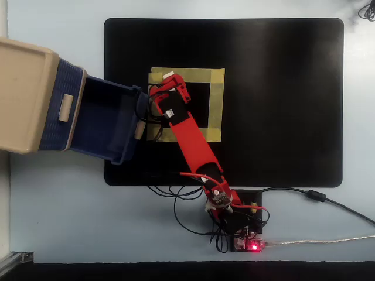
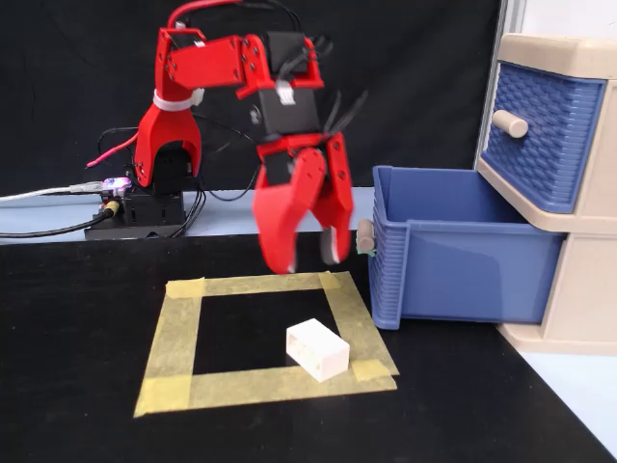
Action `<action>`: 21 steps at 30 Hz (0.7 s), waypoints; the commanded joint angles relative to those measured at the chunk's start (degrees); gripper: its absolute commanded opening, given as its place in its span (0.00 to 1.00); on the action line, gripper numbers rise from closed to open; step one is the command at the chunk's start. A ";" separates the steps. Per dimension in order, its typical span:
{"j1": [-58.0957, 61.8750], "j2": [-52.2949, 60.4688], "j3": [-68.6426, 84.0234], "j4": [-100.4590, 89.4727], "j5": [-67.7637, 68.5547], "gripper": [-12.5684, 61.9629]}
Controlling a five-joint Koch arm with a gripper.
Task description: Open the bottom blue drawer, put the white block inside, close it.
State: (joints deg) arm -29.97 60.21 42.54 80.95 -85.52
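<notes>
Meanwhile, the bottom blue drawer [image 2: 453, 270] stands pulled open, nothing visible inside.

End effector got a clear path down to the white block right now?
Probably yes. The end effector hangs open above the yellow tape square, nothing lies between it and the white block, and the pulled-out bottom blue drawer stands off to the side.
</notes>
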 commanded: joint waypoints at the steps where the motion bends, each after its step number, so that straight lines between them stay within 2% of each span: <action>1: -0.53 -1.23 -3.60 0.79 -1.23 0.62; 9: -0.35 -14.15 -12.66 0.26 -1.05 0.62; 21: 2.99 -22.06 -13.01 -1.49 -1.05 0.61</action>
State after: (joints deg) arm -26.72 37.97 29.18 79.45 -85.52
